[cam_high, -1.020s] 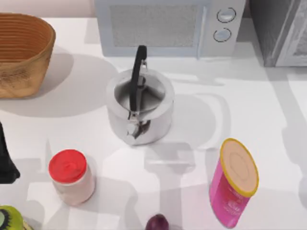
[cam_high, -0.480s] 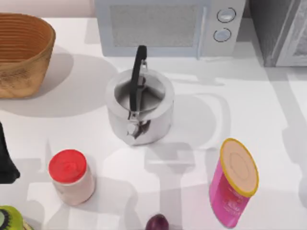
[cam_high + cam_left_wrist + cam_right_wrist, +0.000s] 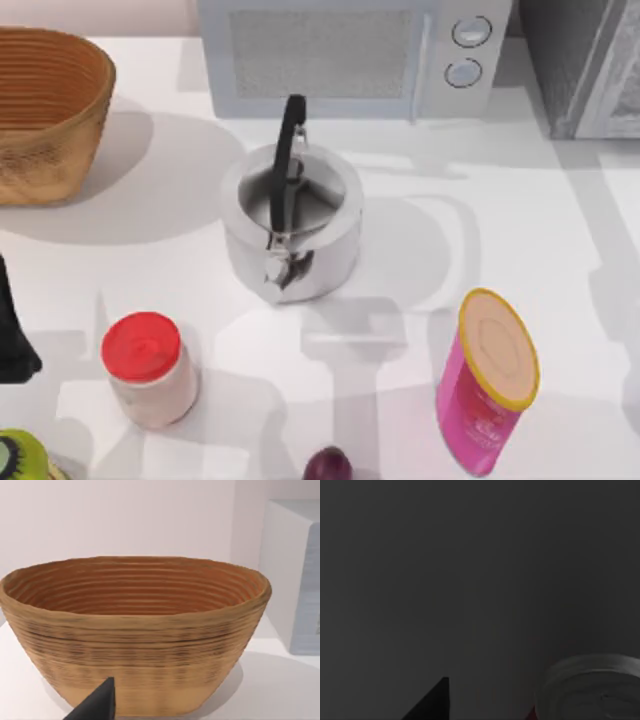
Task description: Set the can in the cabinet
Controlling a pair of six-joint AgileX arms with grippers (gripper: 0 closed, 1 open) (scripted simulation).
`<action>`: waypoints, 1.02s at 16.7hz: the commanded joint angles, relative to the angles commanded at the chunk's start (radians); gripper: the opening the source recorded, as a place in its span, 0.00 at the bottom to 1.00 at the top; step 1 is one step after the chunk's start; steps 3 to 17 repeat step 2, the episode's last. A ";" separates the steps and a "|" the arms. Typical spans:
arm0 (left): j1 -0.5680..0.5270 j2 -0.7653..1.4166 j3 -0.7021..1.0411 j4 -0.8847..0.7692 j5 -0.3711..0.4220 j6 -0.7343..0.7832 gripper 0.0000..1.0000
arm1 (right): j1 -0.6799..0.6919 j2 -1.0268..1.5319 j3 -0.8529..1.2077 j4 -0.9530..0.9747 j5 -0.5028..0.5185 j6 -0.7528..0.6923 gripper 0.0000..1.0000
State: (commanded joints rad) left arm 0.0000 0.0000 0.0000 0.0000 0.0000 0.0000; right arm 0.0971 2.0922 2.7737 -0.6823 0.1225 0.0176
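My kettle [image 3: 290, 230] looks like polished, glossy metal; the basket [image 3: 45, 110] is rough, ribbed wicker, matt.

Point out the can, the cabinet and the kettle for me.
can [image 3: 590, 680]: right wrist view, its silver top rim.
cabinet [image 3: 585, 60]: top view, far right corner, its grey face.
kettle [image 3: 290, 235]: top view, table centre, its silver body under the black handle.

The top view looks straight down on the table [image 3: 520, 220]. The left wrist view faces the basket [image 3: 135, 630] closely, side-on, shared with the top view. The right wrist view is dark.
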 joint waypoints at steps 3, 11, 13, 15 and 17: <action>0.000 0.000 0.000 0.000 0.000 0.000 1.00 | 0.000 0.000 0.000 0.000 0.000 0.000 1.00; 0.000 0.000 0.000 0.000 0.000 0.000 1.00 | 0.000 0.000 0.000 0.000 0.000 0.000 1.00; 0.000 0.000 0.000 0.000 0.000 0.000 1.00 | 0.000 0.000 0.000 0.000 0.000 0.000 1.00; 0.000 0.000 0.000 0.000 0.000 0.000 1.00 | 0.000 0.000 0.000 0.000 0.000 0.000 1.00; 0.000 0.000 0.000 0.000 0.000 0.000 1.00 | 0.000 0.000 0.000 0.000 0.000 0.000 1.00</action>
